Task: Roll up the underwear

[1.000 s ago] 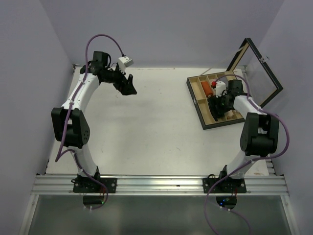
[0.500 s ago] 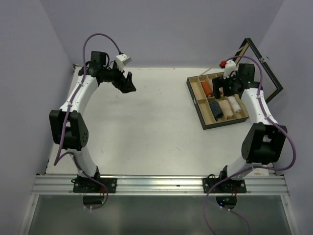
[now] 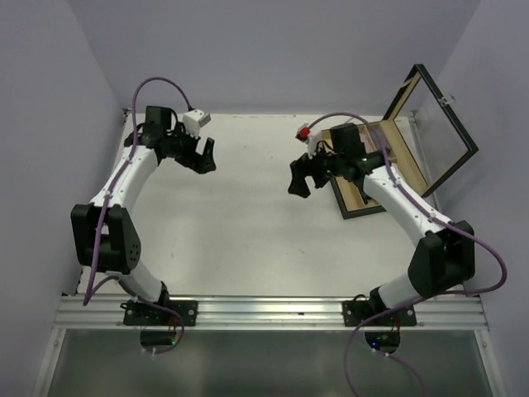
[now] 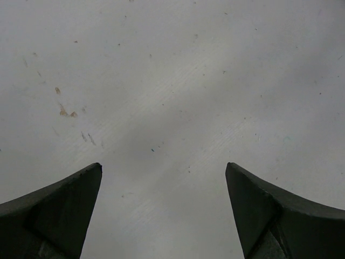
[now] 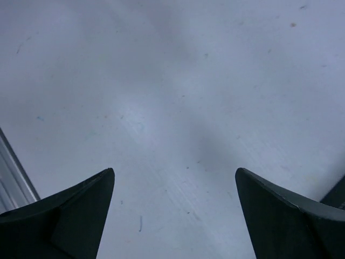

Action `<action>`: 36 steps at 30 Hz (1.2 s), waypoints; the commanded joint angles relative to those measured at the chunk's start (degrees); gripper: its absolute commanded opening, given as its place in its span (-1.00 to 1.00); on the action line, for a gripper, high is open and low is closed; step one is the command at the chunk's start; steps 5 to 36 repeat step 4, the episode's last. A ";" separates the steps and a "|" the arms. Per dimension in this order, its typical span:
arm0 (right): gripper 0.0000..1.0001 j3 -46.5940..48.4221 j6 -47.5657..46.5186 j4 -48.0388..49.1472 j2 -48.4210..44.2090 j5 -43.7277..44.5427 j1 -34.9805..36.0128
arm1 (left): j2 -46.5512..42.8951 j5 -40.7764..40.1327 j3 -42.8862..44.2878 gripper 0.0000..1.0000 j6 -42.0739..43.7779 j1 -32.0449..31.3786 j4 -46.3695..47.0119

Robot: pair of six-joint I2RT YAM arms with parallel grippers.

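Surrounding lilac walls [image 3: 273, 50], speckled white table [image 3: 264, 231]

We watch the right arm leave the box [image 3: 350, 208], where it reached down a second ago. It rose over the far side and then swung left. The right fingers [image 3: 297, 180] now hang spread wide over bare desk [image 3: 248, 231], just left of the box. The forearm now lies across the box and hides most of its inside. The left fingers [image 3: 202, 157] have drifted slightly left and nearer.
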 commanded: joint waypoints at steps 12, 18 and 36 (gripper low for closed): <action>0.97 -3.88 4.52 2.75 -1.25 -1.29 5.13 | -10.77 -5.71 -8.86 1.00 1.59 0.47 3.75; 0.97 -3.88 4.52 2.75 -1.25 -1.29 5.13 | -10.77 -5.71 -8.86 1.00 1.59 0.47 3.75; 0.97 -3.88 4.52 2.75 -1.25 -1.29 5.13 | -10.77 -5.71 -8.86 1.00 1.59 0.47 3.75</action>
